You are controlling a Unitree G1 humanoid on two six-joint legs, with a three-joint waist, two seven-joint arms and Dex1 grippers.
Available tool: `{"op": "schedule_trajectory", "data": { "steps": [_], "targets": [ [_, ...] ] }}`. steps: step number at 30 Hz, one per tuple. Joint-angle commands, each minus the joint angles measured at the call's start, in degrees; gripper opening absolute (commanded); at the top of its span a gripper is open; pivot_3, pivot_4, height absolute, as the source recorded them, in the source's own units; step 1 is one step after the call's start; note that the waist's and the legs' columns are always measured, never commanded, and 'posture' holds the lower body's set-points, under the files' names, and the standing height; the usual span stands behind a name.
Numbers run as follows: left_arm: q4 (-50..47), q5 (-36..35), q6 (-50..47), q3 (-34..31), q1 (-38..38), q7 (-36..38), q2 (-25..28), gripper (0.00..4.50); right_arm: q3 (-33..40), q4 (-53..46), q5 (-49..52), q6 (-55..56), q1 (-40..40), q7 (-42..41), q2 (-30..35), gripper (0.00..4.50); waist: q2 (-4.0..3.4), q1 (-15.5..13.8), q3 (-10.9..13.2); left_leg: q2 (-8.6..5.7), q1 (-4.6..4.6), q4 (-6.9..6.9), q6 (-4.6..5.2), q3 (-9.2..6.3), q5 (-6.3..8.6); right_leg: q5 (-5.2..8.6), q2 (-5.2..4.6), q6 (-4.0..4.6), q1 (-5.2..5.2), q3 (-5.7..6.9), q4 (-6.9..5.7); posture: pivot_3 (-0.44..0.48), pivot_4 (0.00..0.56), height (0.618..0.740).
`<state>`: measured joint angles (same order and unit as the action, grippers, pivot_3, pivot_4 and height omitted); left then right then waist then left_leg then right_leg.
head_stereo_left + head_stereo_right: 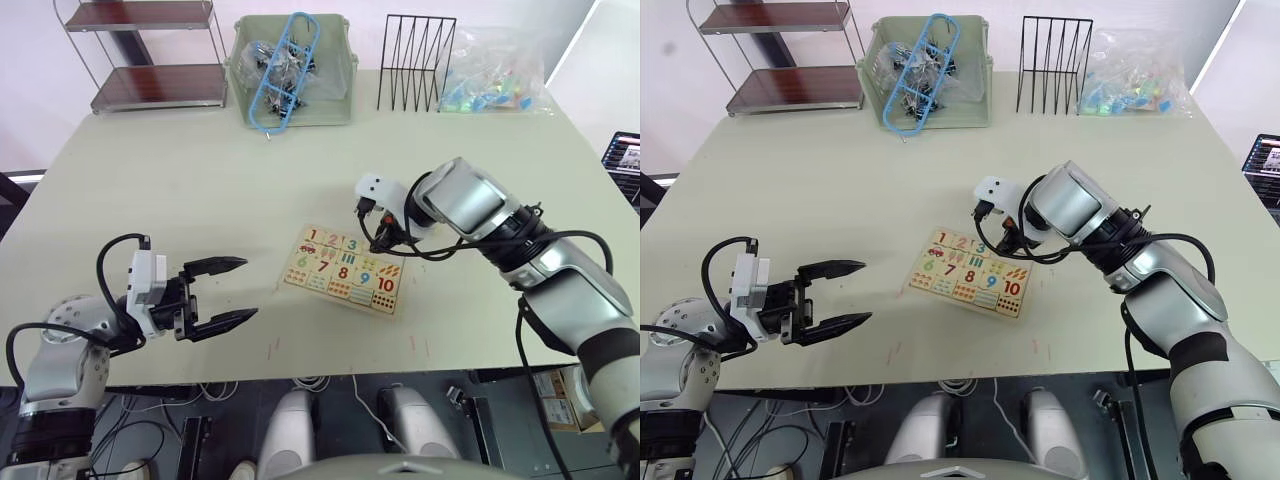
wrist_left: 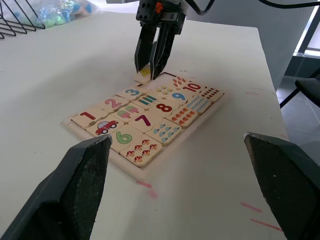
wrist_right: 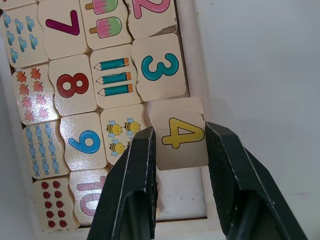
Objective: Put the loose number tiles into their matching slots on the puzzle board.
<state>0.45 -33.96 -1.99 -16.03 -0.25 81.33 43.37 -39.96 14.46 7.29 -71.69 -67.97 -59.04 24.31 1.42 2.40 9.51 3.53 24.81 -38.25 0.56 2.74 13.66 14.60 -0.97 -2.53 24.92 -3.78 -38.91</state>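
While the left gripper [image 1: 232, 291] is hovering open at lower left, the right gripper [image 3: 179, 150] is gripping the yellow 4 tile [image 3: 179, 134] over the puzzle board [image 1: 343, 268].

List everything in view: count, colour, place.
puzzle board: 1, light wood, table centre, near the front edge
number 4 tile: 1, yellow numeral, over the board's rim beside the 3, between the right gripper's fingers
table: 1, pale cream
two-tier shelf: 1, metal frame with brown shelves, back left
bin: 1, pale green, back centre, holding clips and a blue hanger
wire rack: 1, black, back, right of the bin
plastic bag: 1, clear with coloured pieces, back right
left gripper: 1, black fingers, open, left of the board
right gripper: 1, black fingers, straddling the 4 tile
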Motion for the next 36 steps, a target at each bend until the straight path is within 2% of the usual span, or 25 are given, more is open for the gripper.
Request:
{"op": "schedule_trajectory", "data": {
  "steps": [1, 36],
  "targets": [
    [-1.3, -1.0, 0.6, -1.7, -0.2, 0.3, 0.8, 4.5, 0.1, -2.4, 0.4, -0.2, -0.6, 0.2, -0.1, 0.85, 0.0, 0.0, 0.0, 0.0, 0.0, 0.0, 0.0, 0.0, 0.0, 0.0, 0.0, 0.0, 0.0, 0.0, 0.0, 0.0, 0.15, 0.74],
    [-1.5, -1.1, 0.5, -1.7, 0.5, 0.7, 0.8, 4.5, -1.9, -3.5, -0.2, 1.4, 1.0, 0.8, 1.2, 0.85, 0.0, 0.0, 0.0, 0.0, 0.0, 0.0, 0.0, 0.0, 0.0, 0.0, 0.0, 0.0, 0.0, 0.0, -0.01, 0.0, 0.15, 0.74]
  ]
}}
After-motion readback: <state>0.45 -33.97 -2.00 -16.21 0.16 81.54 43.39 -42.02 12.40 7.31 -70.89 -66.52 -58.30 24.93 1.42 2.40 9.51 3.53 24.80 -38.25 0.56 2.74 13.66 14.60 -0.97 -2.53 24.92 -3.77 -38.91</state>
